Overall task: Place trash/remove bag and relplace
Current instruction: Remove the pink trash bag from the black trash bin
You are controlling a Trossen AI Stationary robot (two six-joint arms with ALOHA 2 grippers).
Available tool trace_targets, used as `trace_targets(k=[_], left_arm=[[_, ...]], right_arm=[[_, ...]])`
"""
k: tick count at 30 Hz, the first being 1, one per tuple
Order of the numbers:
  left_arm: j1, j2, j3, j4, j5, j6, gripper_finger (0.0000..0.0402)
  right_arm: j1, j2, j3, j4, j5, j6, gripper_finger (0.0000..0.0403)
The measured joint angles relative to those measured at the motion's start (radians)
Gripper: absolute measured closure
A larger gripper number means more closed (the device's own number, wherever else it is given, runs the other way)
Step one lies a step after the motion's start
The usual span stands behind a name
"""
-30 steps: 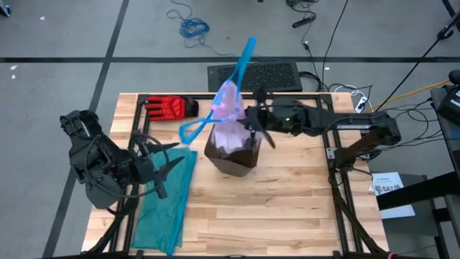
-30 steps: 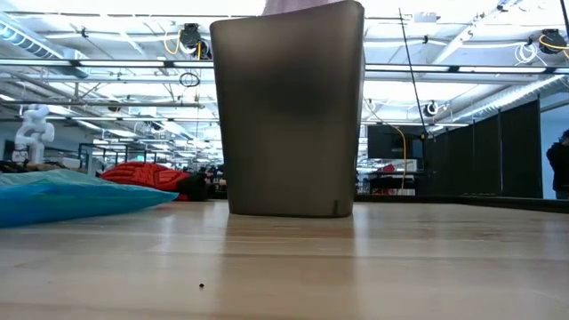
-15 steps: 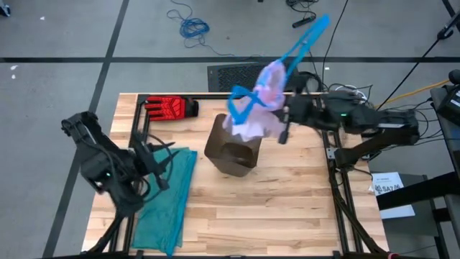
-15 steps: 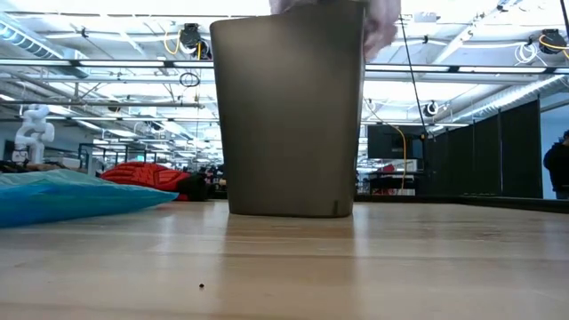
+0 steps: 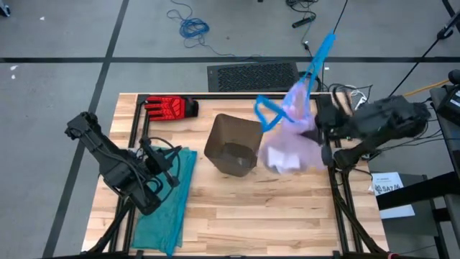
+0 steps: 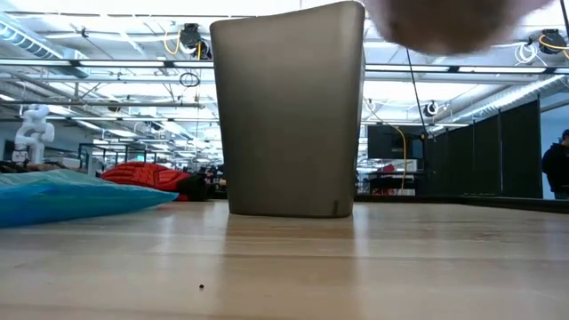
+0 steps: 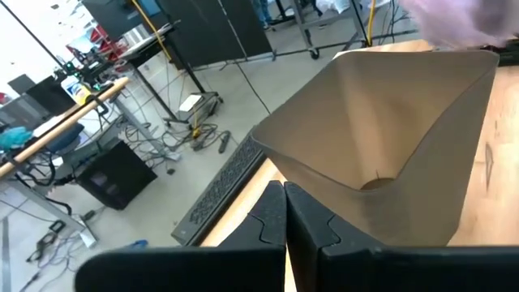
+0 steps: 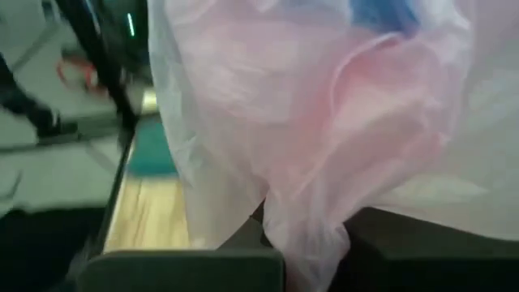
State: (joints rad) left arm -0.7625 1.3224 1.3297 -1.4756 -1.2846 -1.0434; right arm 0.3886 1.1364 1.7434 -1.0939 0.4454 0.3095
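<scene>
wood planks make up the table [image 5: 237, 208], with grey floor and loose cables around it. at its middle stands the brown bin [image 5: 232, 144], upright and unlined, its inside bare as seen from the left wrist. the right gripper [image 5: 316, 137] is clenched on the bag [image 5: 291, 140], holding the pale pink liner in the air just beside the bin, over the table's right side, with its blue drawstring loops [image 5: 269, 115] trailing up and out. the left gripper [image 5: 169, 164] is pinched closed with nothing in it, above the teal-green plastic bag [image 5: 169, 198] lying flat on the left side. a red glove [image 5: 171, 107] rests near the far left corner.
</scene>
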Motion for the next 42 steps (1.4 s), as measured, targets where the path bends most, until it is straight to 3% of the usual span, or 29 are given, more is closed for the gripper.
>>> trace_targets(k=[6,14,20,25,29,36,42], left_arm=[[-0.006,0.000,-0.004,0.000,-0.002,-0.006,0.0400],[-0.006,0.000,-0.004,0.000,-0.002,-0.025,0.0401],[-0.006,0.000,-0.004,0.000,-0.002,-0.025,0.0401],[-0.006,0.000,-0.004,0.000,-0.002,-0.025,0.0401],[-0.006,0.000,-0.004,0.000,-0.002,-0.025,0.0401],[-0.005,0.000,-0.004,0.000,-0.002,-0.025,0.0401],[-0.006,0.000,-0.004,-0.001,0.000,-0.025,0.0401]], right_arm=[[0.148,0.032,-0.106,-0.227,0.001,0.341,0.0403],[0.383,0.043,-0.475,-0.210,0.131,0.752,0.0403],[0.579,0.043,-0.771,0.021,0.133,1.107,0.0403],[0.704,0.043,-0.882,0.283,0.105,1.244,0.0403],[0.760,0.047,-0.925,0.437,0.103,1.291,0.0403],[0.779,0.098,-0.981,0.388,0.124,1.424,0.0403],[0.778,0.098,-1.091,0.323,0.181,1.673,0.0403]])
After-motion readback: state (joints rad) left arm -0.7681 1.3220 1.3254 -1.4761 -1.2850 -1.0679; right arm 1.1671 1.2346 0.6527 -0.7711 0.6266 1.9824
